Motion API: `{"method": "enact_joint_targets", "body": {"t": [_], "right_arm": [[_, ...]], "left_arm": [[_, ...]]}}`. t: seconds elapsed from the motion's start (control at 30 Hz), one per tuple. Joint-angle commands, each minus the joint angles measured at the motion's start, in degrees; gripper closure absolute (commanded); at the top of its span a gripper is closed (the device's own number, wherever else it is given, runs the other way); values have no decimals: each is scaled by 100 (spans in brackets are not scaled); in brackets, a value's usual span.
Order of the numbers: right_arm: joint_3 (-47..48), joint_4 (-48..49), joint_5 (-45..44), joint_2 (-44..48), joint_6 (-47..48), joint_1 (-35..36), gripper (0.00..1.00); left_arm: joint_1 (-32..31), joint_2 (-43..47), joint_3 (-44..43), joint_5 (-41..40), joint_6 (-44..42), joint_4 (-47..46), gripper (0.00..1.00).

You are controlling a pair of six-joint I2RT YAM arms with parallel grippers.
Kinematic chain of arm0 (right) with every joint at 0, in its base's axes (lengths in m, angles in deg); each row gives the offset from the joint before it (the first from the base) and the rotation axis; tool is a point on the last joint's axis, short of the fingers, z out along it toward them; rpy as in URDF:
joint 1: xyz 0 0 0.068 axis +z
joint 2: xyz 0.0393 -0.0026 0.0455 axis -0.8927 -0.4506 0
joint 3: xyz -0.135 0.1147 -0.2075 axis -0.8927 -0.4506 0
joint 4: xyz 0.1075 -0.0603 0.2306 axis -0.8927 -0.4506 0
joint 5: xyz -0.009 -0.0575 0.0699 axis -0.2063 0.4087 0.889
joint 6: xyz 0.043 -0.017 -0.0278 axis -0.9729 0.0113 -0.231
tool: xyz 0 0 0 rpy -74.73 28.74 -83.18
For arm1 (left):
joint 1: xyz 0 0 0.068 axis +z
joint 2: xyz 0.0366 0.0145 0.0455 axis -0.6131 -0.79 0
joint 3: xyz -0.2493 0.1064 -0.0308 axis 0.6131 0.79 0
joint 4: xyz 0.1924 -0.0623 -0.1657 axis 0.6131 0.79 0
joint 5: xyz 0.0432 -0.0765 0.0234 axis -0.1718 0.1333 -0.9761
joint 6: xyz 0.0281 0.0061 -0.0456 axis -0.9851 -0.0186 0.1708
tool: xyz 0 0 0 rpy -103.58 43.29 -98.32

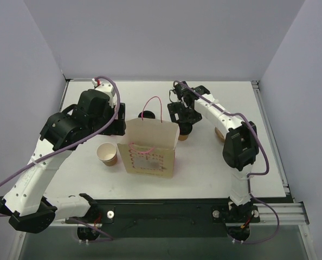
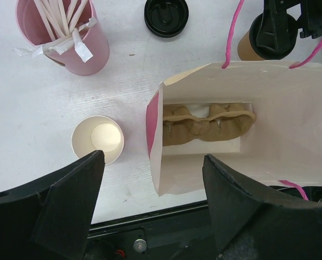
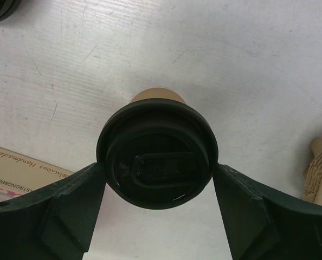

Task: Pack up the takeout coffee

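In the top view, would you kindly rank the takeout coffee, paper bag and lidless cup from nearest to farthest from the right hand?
1. takeout coffee, between the fingers of the right hand.
2. paper bag, at the table's centre, to the hand's left.
3. lidless cup, beyond the bag, farther left.

A white counter [image 1: 215,162] spreads beneath the left hand [image 2: 153,157] and right hand [image 3: 158,168]; plain pale grey walls [image 1: 161,38] rise beyond and outboard of them, evenly lit.
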Motion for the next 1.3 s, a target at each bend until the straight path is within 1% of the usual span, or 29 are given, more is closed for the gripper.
{"method": "enact_joint_targets", "body": {"t": [0.0,0.07,0.2,0.33,0.63,0.77,0.93,1.0,1.13,1.17,1.27], "right_arm": [[163,-172,-146,-58,2,36,21],[93,-180,-172,-58,-42,28,23],[-127,-172,-251,-14,-121,-16,33],[-390,-180,-234,30,-191,-104,38],[-645,-198,-391,206,-218,-166,43],[-680,-435,-576,477,-244,-218,43],[-900,-444,-664,628,-332,-218,43],[-1023,-409,-656,611,-341,-227,43],[-1024,-382,-717,592,-271,-245,43],[-997,-391,-726,619,-262,-262,43],[-778,-453,-796,900,-288,-359,44]], "left_arm": [[41,133,-211,-133,27,-12,17],[41,160,-185,-142,35,-12,17],[41,186,-176,-177,36,-12,17],[41,195,-176,-186,35,-21,17],[41,142,-114,-142,88,-65,17],[41,151,-62,-159,115,-65,18],[41,204,9,-107,202,-117,18],[41,195,44,33,211,-196,18],[41,72,70,306,220,-355,21],[41,-15,62,350,238,-355,24],[49,-226,0,412,387,-198,27]]}}
